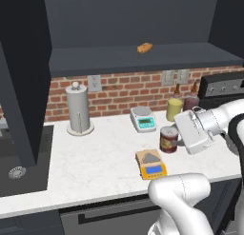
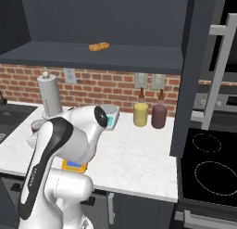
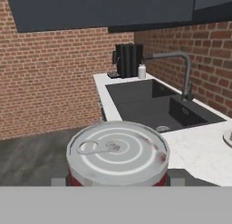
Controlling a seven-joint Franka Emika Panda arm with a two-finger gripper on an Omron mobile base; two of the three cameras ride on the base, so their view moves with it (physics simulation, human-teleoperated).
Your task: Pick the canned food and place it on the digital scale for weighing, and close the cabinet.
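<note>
The end effector (image 1: 175, 142) grips the dark red-brown cylindrical can (image 1: 168, 139) above the white marble bench (image 1: 95, 158), just beyond the orange-yellow square scale (image 1: 151, 164) near its front edge.

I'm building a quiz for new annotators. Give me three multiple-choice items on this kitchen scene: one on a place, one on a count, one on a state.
1. Where is the orange food piece? A on the cabinet shelf; B in the sink; C on the stove.
2. How many scales sit on the counter? A one; B two; C three.
3. The canned food is: A on the orange scale; B held by the tool; C lying tipped.

Key: A, it lies on the dark shelf; B, an orange and a grey-white scale; B, fingers flank the upright can.
</note>
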